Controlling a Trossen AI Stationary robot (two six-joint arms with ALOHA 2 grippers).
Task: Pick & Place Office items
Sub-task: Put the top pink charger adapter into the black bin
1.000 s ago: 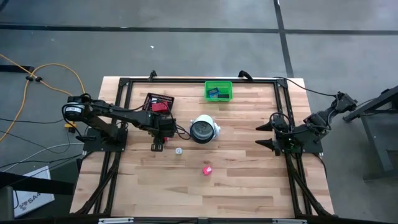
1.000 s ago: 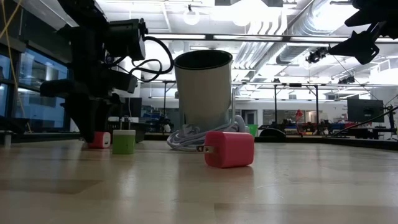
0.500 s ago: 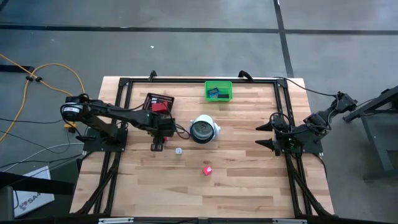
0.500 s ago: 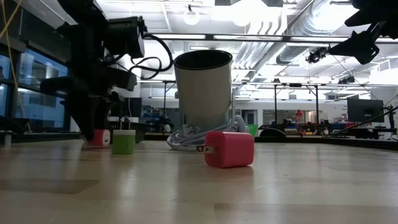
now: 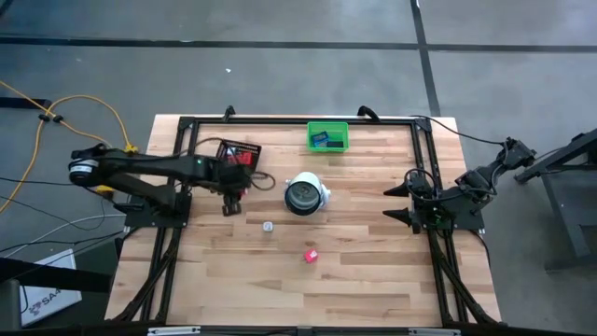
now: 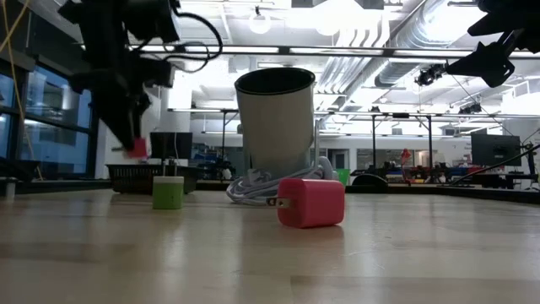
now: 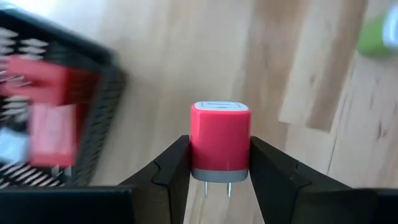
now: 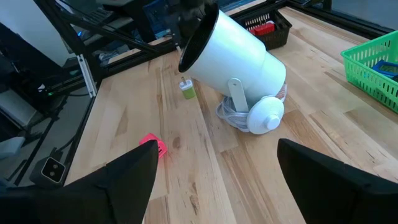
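My left gripper (image 5: pixel 229 207) hangs above the table beside the black mesh tray (image 5: pixel 239 153), shut on a red plug block (image 7: pixel 221 146), which also shows in the low view (image 6: pixel 137 148). A pink plug block (image 5: pixel 311 254) lies flat on the wood toward the near edge. A small green-and-white block (image 5: pixel 268 226) stands on the table between them. Blue and teal flat pieces lie in the green bin (image 5: pixel 327 137), and red pieces lie in the tray. My right gripper (image 5: pixel 401 203) waits open at the table's right side. My left gripper pinches the red plug block between its two fingers (image 7: pixel 176 163), which press on two opposite side faces at the pronged end (image 7: pixel 219 173). The fingers come from above, pointing down. The block is lifted clear of the table, with its metal prongs toward the wrist.
A large white round object with a dark face (image 5: pixel 305 193) stands upright mid-table with a coiled white cable at its base (image 8: pixel 231 115). The black frame rails (image 5: pixel 280 119) run round the table. Bare wood stretches along the near half.
My left gripper has risen from the table with the red block, which stood on the wood a second ago and now hangs clear. The gripper has also drawn a little toward the far-left, closer to the mesh tray.
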